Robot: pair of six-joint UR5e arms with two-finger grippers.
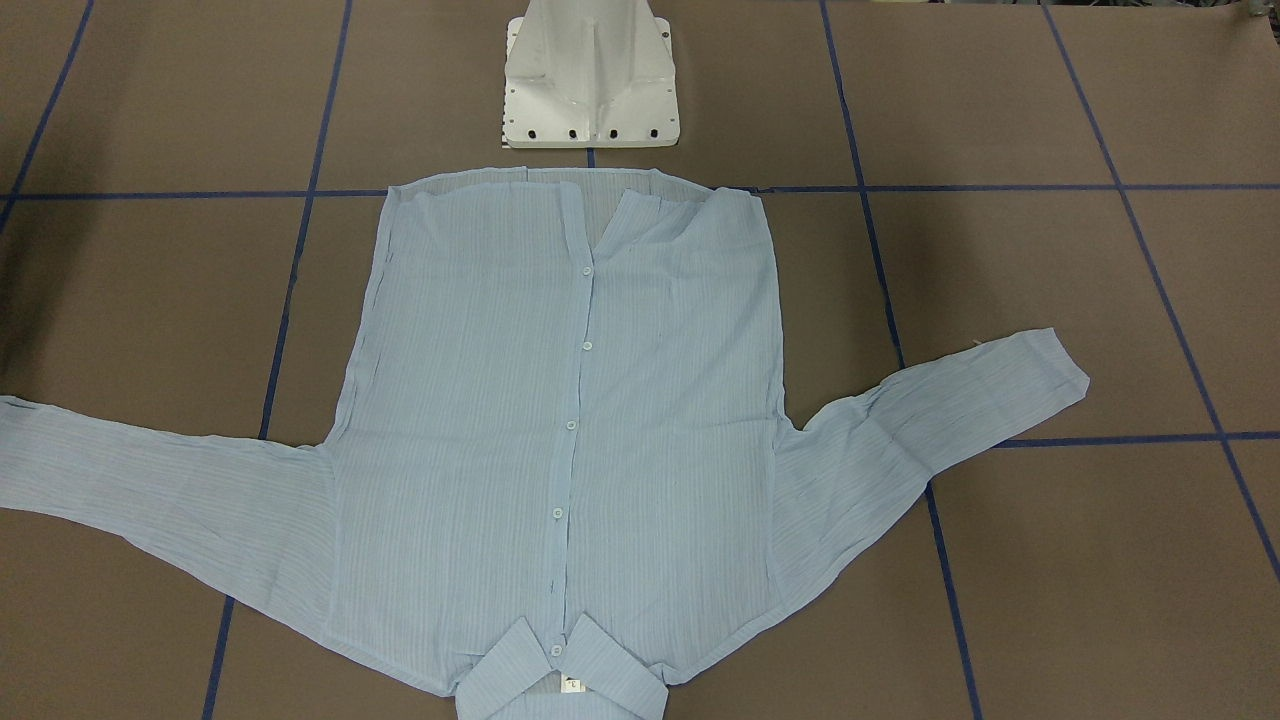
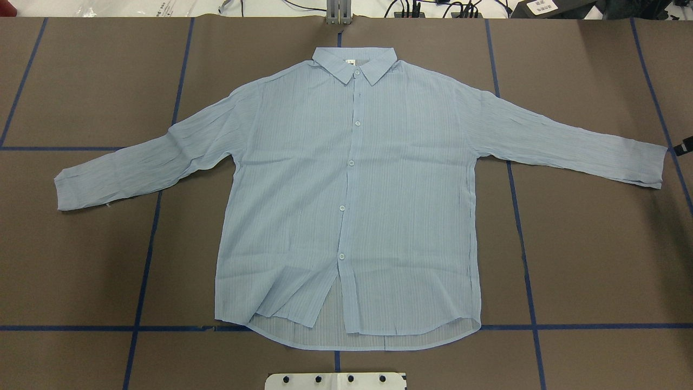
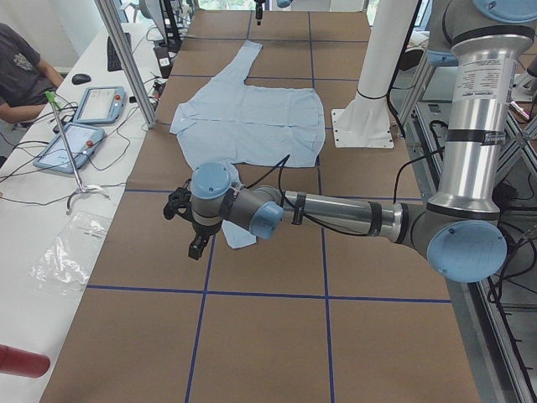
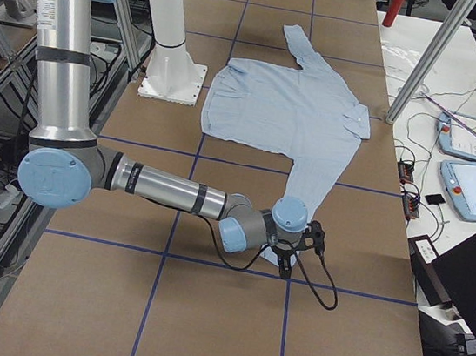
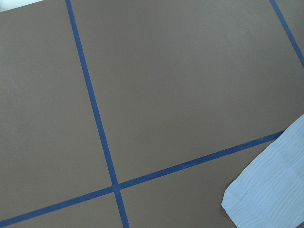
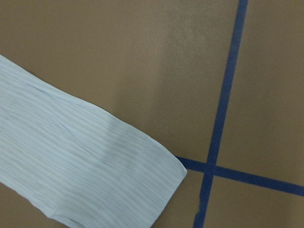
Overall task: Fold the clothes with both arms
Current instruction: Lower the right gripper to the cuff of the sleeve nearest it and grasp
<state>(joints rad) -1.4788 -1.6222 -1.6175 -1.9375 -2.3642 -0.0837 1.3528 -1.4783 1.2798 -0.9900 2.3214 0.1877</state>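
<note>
Light-blue pinstriped shirt [image 2: 352,189]: buttoned, flat at centre of surface [image 2: 595,244], sleeves spread. Left tool [image 3: 195,242] and right tool [image 4: 286,266] each hover near a cuff [image 5: 266,190]; jaw state cannot be told. Advice: grip both cuffs low, fold sleeves inward evenly.

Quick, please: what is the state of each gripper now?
Left gripper: cannot be told, seen only from the side.
Right gripper: cannot be told, same reason.
</note>
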